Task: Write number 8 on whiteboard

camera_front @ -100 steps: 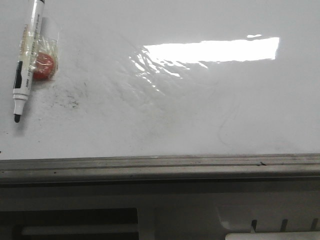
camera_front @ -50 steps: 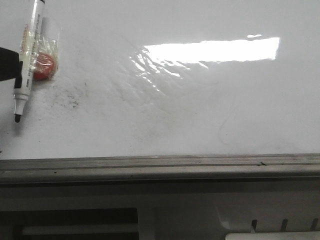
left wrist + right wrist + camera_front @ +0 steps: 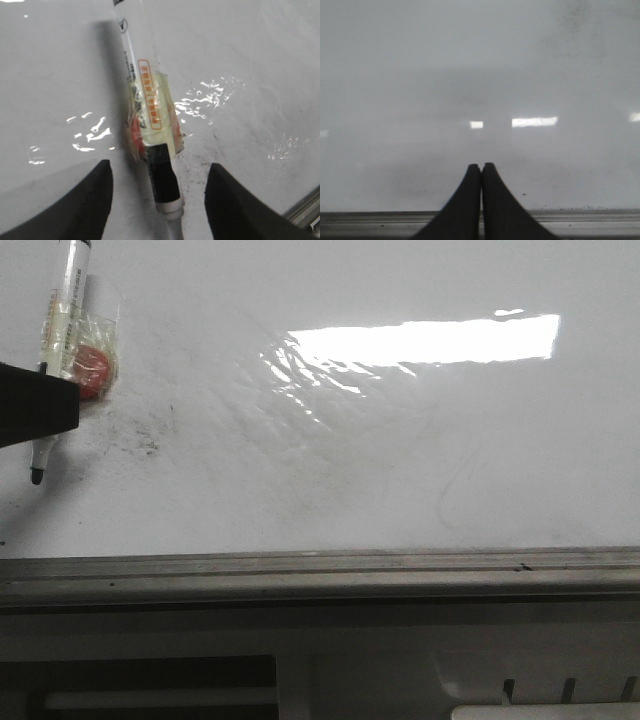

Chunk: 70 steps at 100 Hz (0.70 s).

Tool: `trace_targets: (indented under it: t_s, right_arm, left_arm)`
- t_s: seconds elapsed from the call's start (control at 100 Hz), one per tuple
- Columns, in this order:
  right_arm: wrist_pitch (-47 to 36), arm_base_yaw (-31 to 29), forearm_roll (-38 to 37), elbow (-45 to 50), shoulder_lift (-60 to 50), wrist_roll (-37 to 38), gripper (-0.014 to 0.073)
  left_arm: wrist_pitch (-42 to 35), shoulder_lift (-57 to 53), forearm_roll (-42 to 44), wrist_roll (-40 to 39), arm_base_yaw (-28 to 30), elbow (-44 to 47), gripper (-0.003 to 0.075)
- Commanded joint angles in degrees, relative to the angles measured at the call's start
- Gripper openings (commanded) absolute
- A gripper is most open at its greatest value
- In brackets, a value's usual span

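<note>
A white marker (image 3: 62, 310) with a black tip lies taped to a red round piece (image 3: 90, 372) under clear wrap.

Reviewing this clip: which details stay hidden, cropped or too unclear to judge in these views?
- Marker, front view: its middle is hidden behind the left gripper, and its cap end is cut off by the top edge.
- Marker tip, left wrist view: cut off by the picture's edge.
- Print on the marker label: too blurred to read.
- Whiteboard: glare hides any faint marks there.
</note>
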Motion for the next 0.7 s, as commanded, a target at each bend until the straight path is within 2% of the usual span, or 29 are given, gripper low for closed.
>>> trace_targets:
  t_s: [0.0,0.11,0.2,0.34,0.43,0.54,0.69]
  right_arm:
    - [-6.5,0.1,0.4,-1.5,1.2,-0.4,-0.0063]
    - [-8.8,1.1,2.1,-1.6,1.2,-0.4,-0.0063]
    - [-8.5,4.5,2.5,-1.6,1.2,-0.4,-0.0063]
    - [-8.1,11.3,2.5,-1.9,1.6,-0.4,-0.0063]
    - [-5.1,15.3,2.5,-3.2,3.0,-1.2,-0.0063]
    - [0.7,19.8,2.5,-6.0,6.4,-5.7,-0.0063]
    - [4.2,26.3,2.5,-10.4,11.5,-8.9,-0.0061]
  left_arm:
    - [-3.5,0.8,-0.5,-0.8,-0.4,-1.7,0.0256]
    - [-3.5,1.3,-0.5,-0.8,-0.4,-1.7,0.0086]
    - [-3.5,1.3,-0.5,-0.8,-0.4,-1.7,-0.0019]
    - [-3.5,1.3,0.4,-0.8,-0.4,-1.7,-0.0020]
    - [-4.0,1.3,3.1,-0.8,-0.4,-1.7,-0.0020]
    - [-6.8,1.3,12.0,-0.8,-0.4,-1.7,-0.0020]
    - [-11.1,1.3,22.1,-0.8,-2.7,-1.7,-0.0020]
